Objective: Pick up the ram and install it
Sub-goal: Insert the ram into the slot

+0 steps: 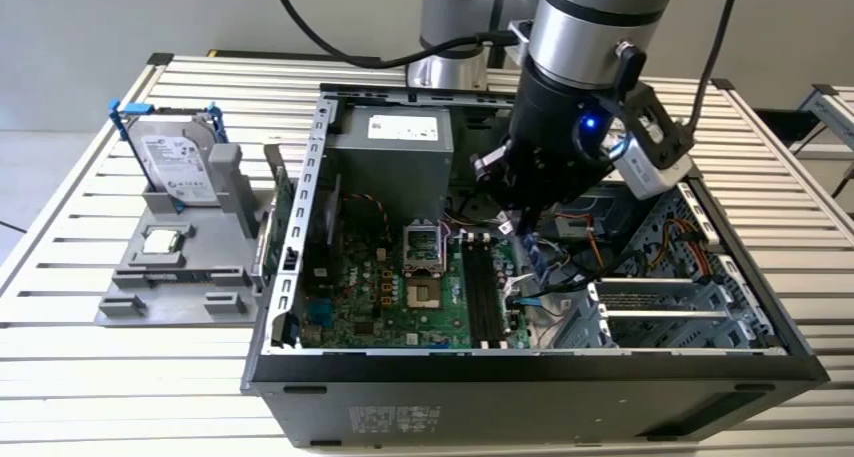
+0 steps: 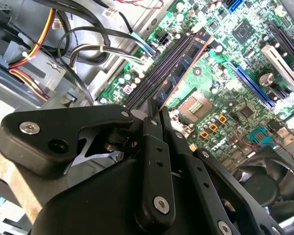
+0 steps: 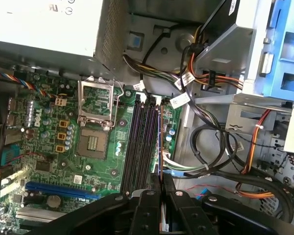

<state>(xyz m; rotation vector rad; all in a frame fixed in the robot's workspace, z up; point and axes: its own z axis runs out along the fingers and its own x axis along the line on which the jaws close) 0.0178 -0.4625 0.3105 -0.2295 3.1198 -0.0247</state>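
Inside the open computer case (image 1: 534, 362), my gripper (image 1: 525, 227) is shut on the ram (image 1: 539, 252), a narrow blue-green board held on edge. In the second wrist view the ram (image 2: 183, 66) runs from my gripper (image 2: 157, 110) out over the black memory slots (image 2: 154, 71), parallel to them. In the first wrist view the ram (image 3: 159, 147) is a thin edge just above the slot nearest the cables, rising from my gripper (image 3: 160, 183). The memory slots (image 1: 483, 292) lie below and slightly to the exterior view's left of the ram. I cannot tell whether it touches a slot.
The open processor socket (image 1: 424, 247) sits beside the slots. Bundled cables (image 3: 206, 152) and the metal drive cage (image 1: 667, 297) crowd the other side. The power supply (image 1: 400, 147) stands behind. Outside, a grey fixture (image 1: 174, 277) holds a hard drive (image 1: 180, 162) and a processor chip (image 1: 163, 240).
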